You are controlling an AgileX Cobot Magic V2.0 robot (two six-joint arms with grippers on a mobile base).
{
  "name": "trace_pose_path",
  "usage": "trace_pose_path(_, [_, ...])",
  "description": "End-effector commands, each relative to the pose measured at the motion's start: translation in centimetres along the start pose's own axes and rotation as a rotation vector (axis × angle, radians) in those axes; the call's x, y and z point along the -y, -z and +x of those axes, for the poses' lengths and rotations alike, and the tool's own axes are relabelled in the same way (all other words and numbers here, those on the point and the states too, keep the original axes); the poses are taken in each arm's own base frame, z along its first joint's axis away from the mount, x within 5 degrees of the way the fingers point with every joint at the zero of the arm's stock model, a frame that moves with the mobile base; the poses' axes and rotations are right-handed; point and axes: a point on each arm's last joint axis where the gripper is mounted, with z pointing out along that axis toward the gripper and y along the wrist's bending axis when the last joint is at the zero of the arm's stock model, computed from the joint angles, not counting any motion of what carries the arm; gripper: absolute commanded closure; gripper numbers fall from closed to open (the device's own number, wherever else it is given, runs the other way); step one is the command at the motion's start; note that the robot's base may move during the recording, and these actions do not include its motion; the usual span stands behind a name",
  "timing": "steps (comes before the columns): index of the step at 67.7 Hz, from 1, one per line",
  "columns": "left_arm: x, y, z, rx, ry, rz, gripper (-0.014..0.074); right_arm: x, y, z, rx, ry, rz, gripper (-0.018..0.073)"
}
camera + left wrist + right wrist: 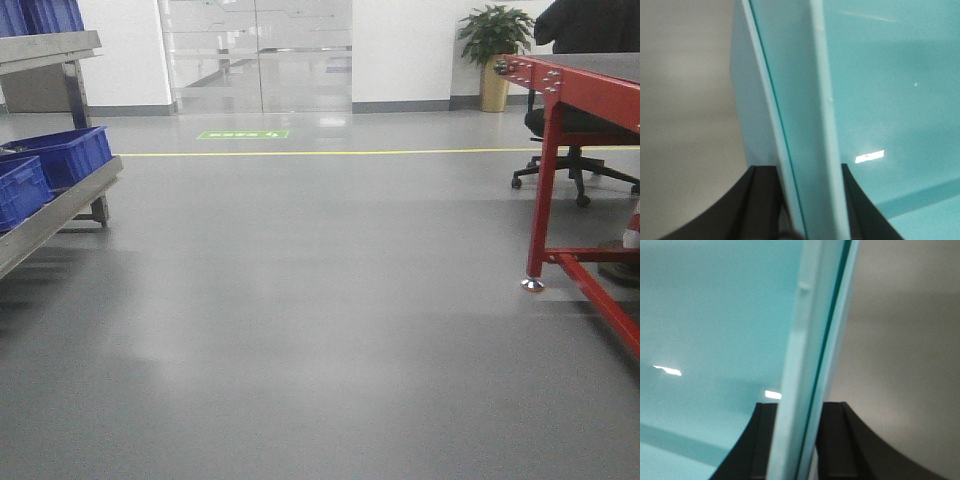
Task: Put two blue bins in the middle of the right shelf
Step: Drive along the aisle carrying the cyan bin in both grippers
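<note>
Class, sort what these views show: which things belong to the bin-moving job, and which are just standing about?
Job: left gripper, shut on a bin rim; right gripper, shut on a bin rim; blue bins on the metal shelf.
Standing about: red table, office chair, potted plant, glass doors.

Front view: I see bright, even, diffuse light, fairly sharp focus. Floor (320, 330) glossy; pale glare streak just below glass door (258, 55), soft shadows farther out either side. Both wrist views: I get blur, too close for focus. Bin (805, 100) washed pale teal, small white glints on its wall.
</note>
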Motion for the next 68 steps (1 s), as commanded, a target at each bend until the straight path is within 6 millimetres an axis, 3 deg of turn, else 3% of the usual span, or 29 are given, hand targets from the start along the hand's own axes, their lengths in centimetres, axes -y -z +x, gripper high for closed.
trace_pose_path(1, [0.84, 1.85, -1.24, 0.123, 0.022, 0.054, 0.0707, 0.40, 0.55, -0.87, 0.087, 0.031, 0.041, 0.0713])
trace_pose_path(68, [0.84, 1.85, -1.24, 0.123, 0.022, 0.054, 0.0707, 0.40, 0.53, -0.90, 0.090, 0.031, 0.041, 0.0713])
